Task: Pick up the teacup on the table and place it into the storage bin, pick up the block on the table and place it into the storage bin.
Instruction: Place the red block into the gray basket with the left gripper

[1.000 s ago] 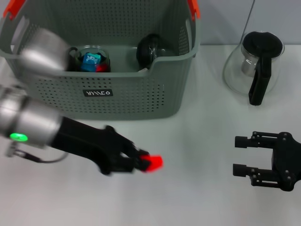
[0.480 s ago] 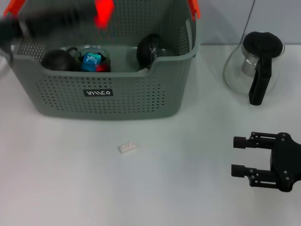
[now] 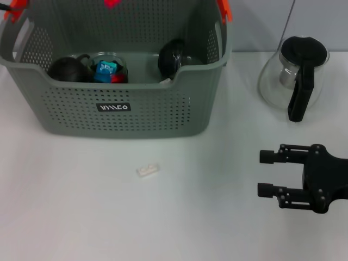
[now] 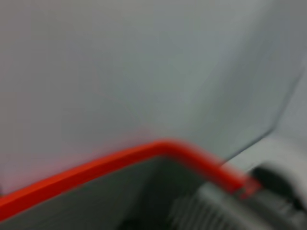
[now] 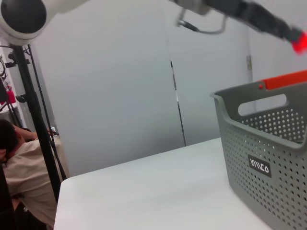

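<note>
The grey perforated storage bin (image 3: 163, 117) stands at the back left of the table and also shows in the right wrist view (image 5: 268, 143). Inside it lie two dark round cups (image 3: 65, 69) (image 3: 174, 57) and a glass cup (image 3: 107, 69) holding blue and red pieces. My left gripper (image 5: 293, 38) is shut on a red block (image 5: 300, 44) high above the bin. In the head view only the block (image 3: 112, 2) shows, at the top edge. My right gripper (image 3: 265, 173) is open and empty, low over the table at the right.
A small white piece (image 3: 147, 171) lies on the table in front of the bin. A glass teapot with black lid and handle (image 3: 296, 76) stands at the back right. The left wrist view shows the bin's orange handle clip (image 4: 144, 151) close by.
My left arm lifted the red block from the table in front of the bin to above it, leaving the head view. The white piece is now uncovered. My right gripper shifted slightly left.
</note>
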`<control>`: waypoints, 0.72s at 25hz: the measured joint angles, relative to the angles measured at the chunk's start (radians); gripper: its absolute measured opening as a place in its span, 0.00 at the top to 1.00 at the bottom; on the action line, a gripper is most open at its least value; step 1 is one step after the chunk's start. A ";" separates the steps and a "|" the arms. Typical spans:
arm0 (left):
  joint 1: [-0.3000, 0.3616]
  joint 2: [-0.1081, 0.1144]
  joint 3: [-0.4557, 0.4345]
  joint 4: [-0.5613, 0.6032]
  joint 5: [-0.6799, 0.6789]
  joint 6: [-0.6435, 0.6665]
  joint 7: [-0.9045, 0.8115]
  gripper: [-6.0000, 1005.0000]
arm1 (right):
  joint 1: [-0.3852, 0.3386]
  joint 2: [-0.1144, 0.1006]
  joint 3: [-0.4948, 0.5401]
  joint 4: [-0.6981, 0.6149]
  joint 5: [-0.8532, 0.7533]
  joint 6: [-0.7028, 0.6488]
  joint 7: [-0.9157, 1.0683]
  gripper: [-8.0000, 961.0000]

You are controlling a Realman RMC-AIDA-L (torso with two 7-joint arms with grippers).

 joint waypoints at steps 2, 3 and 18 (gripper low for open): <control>-0.027 -0.023 0.080 -0.031 0.116 -0.084 -0.019 0.70 | 0.002 0.003 0.000 -0.001 0.000 0.000 0.000 0.27; -0.034 -0.036 0.115 -0.048 0.156 -0.115 -0.029 0.70 | 0.002 0.005 0.001 -0.002 0.000 0.001 0.000 0.27; -0.065 -0.125 0.205 -0.181 0.500 -0.372 -0.184 0.66 | 0.014 0.009 0.002 -0.006 0.000 0.002 -0.002 0.27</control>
